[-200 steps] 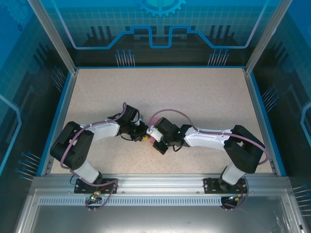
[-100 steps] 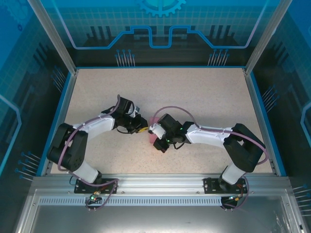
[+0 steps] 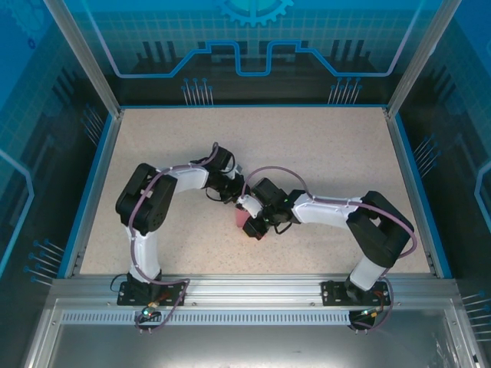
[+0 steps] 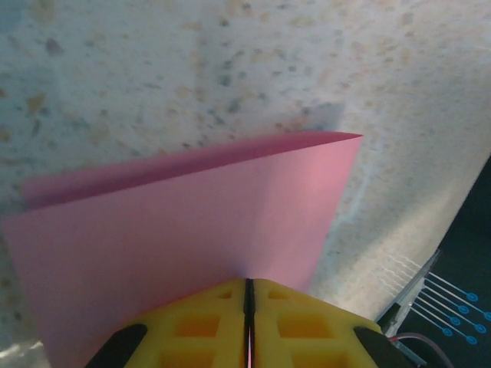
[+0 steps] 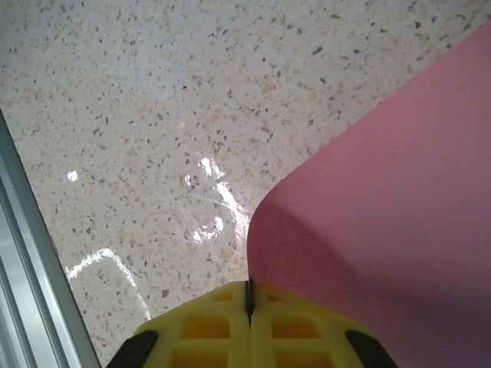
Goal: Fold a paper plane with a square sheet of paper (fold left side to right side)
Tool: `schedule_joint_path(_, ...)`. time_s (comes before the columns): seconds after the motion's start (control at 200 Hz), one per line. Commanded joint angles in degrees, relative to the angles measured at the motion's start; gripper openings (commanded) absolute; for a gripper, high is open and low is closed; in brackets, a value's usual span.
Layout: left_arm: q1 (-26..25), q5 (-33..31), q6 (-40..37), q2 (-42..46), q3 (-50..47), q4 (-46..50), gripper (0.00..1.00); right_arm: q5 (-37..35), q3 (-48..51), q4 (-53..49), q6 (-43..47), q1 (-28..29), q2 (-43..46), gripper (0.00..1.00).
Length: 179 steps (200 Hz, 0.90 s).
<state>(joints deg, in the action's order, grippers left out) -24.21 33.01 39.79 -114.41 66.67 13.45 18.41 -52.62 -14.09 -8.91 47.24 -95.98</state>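
Note:
The square sheet of paper [image 4: 192,215] is pink-red and doubled over, one layer lying over the other above the speckled table. My left gripper [image 4: 248,282] is closing on its far edge, the yellow pads almost together with paper in the seam. In the right wrist view the sheet [image 5: 383,230] curls up from the table, and my right gripper [image 5: 248,285] is shut on its edge. From above, a small pink patch of the sheet [image 3: 242,220] shows under the two wrists. There the left gripper [image 3: 232,196] and the right gripper [image 3: 245,208] meet almost tip to tip at mid-table.
The speckled beige table [image 3: 322,153] has a blue raised border [image 3: 92,184] on three sides. A metal rail [image 3: 253,285] carrying the arm bases runs along the near edge. Both arms reach inward, their purple cables [image 3: 272,175] looping above the wrists.
The left arm has swung right and away from the near edge, its elbow rising, and its gripper is closing on the sheet. The right gripper has stayed shut on the paper, shifting slightly.

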Motion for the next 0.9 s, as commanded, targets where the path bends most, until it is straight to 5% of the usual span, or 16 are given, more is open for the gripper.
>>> schedule_joint_path(0.0,-0.7,0.1,-3.5,-2.3,2.3,4.3,0.1,2.6,-1.5,-0.6,-1.3,-1.4,-0.3,0.0)
schedule_joint_path(0.89,-1.5,-0.8,-4.3,-4.7,1.1,4.6,0.06,3.8,-4.0,-5.1,-6.6,-13.2,-6.0,0.0)
